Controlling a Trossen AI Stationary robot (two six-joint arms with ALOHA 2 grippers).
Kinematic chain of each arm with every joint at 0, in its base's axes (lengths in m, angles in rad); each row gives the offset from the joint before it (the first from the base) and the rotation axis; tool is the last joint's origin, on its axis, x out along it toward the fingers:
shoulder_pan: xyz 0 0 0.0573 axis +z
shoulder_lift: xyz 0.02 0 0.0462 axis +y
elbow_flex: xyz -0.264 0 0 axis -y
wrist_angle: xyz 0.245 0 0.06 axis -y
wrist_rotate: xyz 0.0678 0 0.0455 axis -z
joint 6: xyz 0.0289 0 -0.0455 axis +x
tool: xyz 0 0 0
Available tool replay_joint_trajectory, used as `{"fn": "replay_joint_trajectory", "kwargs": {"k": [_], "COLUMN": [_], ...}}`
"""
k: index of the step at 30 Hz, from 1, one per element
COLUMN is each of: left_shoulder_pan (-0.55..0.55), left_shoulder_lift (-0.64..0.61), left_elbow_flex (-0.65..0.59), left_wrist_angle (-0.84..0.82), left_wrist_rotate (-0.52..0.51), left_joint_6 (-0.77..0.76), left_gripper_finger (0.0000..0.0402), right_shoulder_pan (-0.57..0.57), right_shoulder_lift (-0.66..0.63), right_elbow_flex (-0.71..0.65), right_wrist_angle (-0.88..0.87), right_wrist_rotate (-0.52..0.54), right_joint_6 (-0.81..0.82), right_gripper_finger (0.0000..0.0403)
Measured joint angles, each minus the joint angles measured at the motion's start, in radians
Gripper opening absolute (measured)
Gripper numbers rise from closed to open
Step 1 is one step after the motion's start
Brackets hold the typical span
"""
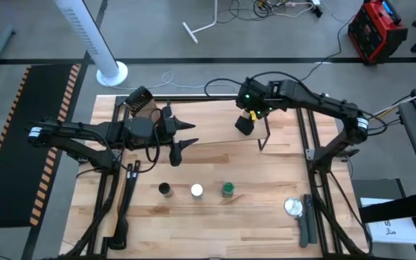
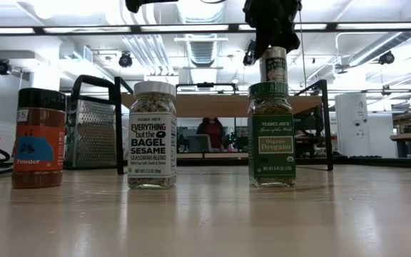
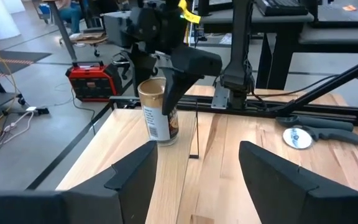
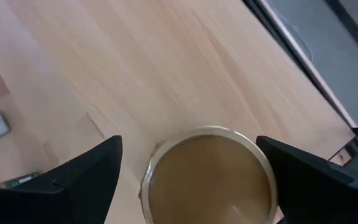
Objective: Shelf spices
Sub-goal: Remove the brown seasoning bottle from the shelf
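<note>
My right end effector [image 4: 188,171] hovers spread wide over the tan-lidded spice jar [image 3: 157,112], which stands on the shelf [image 1: 215,141]. Left end effector [image 3: 194,180] waits nearby, fingers apart, empty. Chili powder [image 2: 39,138], bagel sesame [image 2: 153,135] and oregano [image 2: 270,134] jars wait in a row on the surface [image 1: 258,209].

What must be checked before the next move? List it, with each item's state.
1. Right gripper open, fingers on either side of the tan jar: ok.
2. Tan jar upright: ok.
3. Tan jar fully seated on the shelf: cannot tell.
4. Left gripper open and empty: ok.
5. Dark-lidded jar, white-lidded jar and green-lidded jar upright on the table: ok.
</note>
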Motion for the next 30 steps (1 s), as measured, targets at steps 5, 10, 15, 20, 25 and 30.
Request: {"fn": "replay_joint_trajectory", "kwargs": {"k": [5, 10, 15, 20, 25, 30], "left_shoulder_pan": [0.0, 0.0, 0.0, 0.0, 0.0, 0.0], "left_shoulder_lift": [0.0, 0.0, 0.0, 0.0, 0.0, 0.0], "left_elbow_flex": [0.0, 0.0, 0.0, 0.0, 0.0, 0.0], "left_wrist_angle": [-0.008, -0.008, -0.018, -0.018, -0.019, -0.023], "left_wrist_rotate": [0.0, 0.0, 0.0, 0.0, 0.0, 0.0], "left_joint_6": [-0.003, -0.003, -0.008, -0.008, -0.008, -0.008], "left_gripper_finger": [0.0217, 0.0212, 0.021, 0.0215, 0.0212, 0.0206], "right_shoulder_pan": [-0.011, -0.016, -0.026, -0.028, -0.031, -0.034], "right_shoulder_lift": [0.058, 0.103, 0.121, 0.131, 0.151, 0.158], "right_elbow_flex": [0.048, 0.072, 0.072, 0.072, 0.072, 0.074], "right_wrist_angle": [-0.077, -0.11, -0.135, -0.14, -0.146, -0.145], "right_wrist_rotate": [-0.009, -0.018, -0.047, -0.049, -0.074, -0.072], "right_joint_6": [0.007, 0.008, 0.004, 0.002, -0.005, -0.015], "right_gripper_finger": [0.0346, 0.0346, 0.0346, 0.033, 0.0286, 0.0261]}}
